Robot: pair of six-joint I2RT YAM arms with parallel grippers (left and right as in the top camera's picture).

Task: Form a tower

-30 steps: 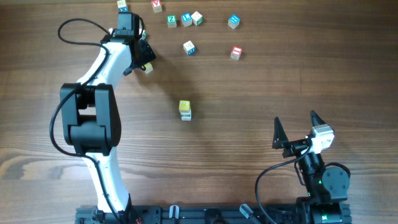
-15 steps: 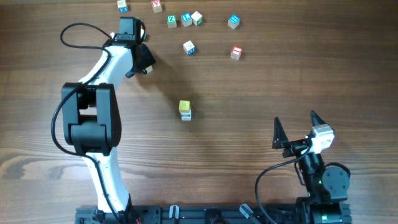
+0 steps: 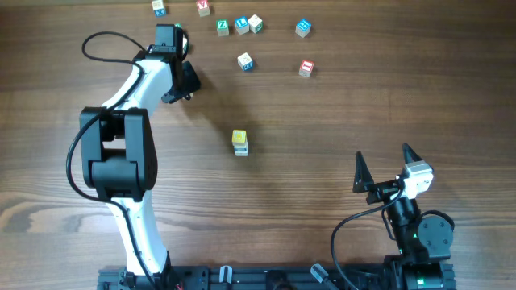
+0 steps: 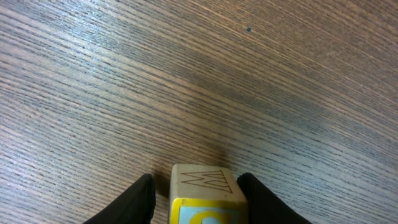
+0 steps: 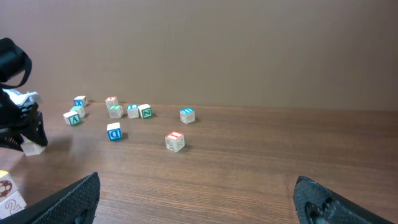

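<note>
The tower point(image 3: 240, 142) is a short one-cube-wide stack with a yellow top, standing mid-table; its cubes also show at the left edge point(image 5: 9, 194) of the right wrist view. My left gripper point(image 3: 182, 85) is at the back left, lowered over a loose pale cube point(image 4: 202, 184) with an engraved W and a yellow-framed face. That cube sits between the fingers point(image 4: 140, 198). The right finger is against it and a narrow gap remains on the left. My right gripper point(image 3: 384, 155) stands wide open near the front right, with nothing between its fingers point(image 5: 74, 198).
Several loose letter cubes lie along the back edge, among them a green one point(image 3: 222, 26), a blue one point(image 3: 302, 28) and a red one point(image 3: 305, 68). Another blue-lettered cube point(image 3: 245, 61) lies nearer the middle. The left arm's cable point(image 3: 105, 39) loops at the back left.
The left gripper has shifted slightly towards the front and its jaws have narrowed around the cube, which now barely shows from overhead. The right arm has not moved.
</note>
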